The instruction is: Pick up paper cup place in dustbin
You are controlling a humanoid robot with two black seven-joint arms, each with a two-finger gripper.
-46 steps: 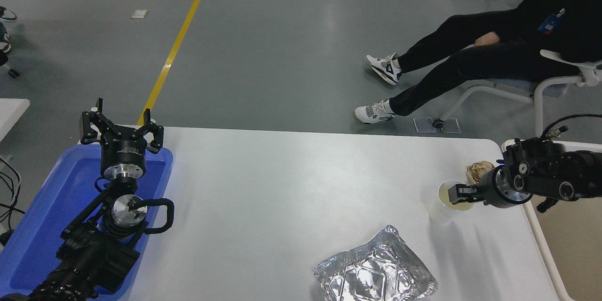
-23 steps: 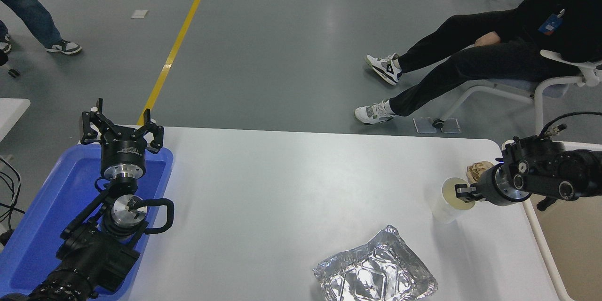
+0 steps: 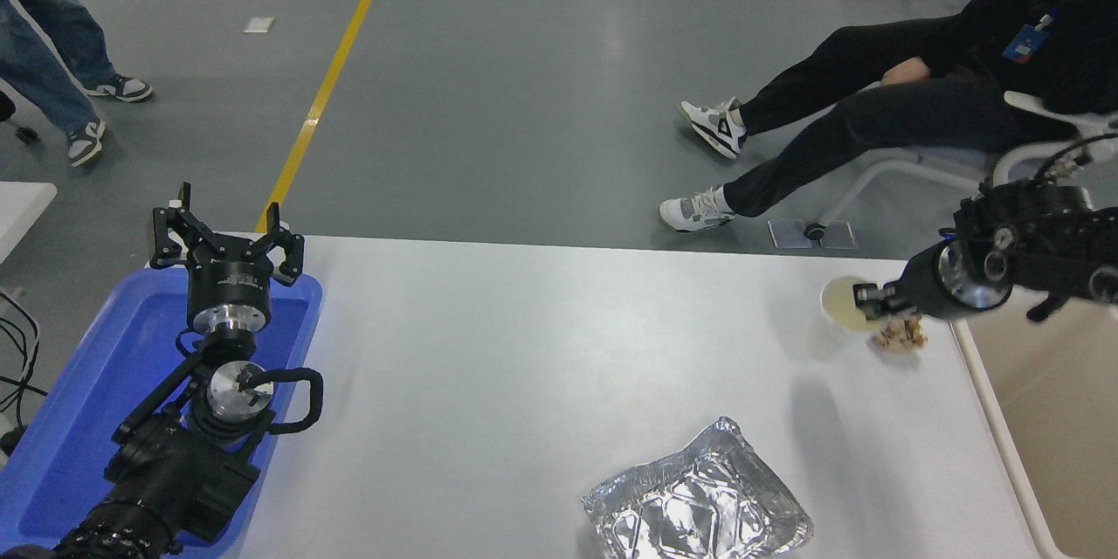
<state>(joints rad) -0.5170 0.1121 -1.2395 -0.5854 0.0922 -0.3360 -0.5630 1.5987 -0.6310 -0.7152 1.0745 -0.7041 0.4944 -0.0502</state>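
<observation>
The small white paper cup point(image 3: 841, 304) with a cream inside hangs above the table's far right part, tilted so its mouth faces me. My right gripper point(image 3: 872, 295) is shut on its rim and holds it up off the table. The beige dustbin point(image 3: 1039, 419) stands just off the table's right edge, to the right of the cup. My left gripper point(image 3: 225, 238) is open and parked at the lower left, over the blue tray.
A crumpled brown paper ball point(image 3: 900, 336) lies under the right gripper. A crinkled foil tray point(image 3: 696, 511) lies at the front. A blue tray point(image 3: 79, 402) is at the left. A person sits at the far right; another walks at the far left.
My right gripper has lifted the paper cup off the table and carried it up and back. The brown paper ball now shows below it. A person has walked in at the far left.
</observation>
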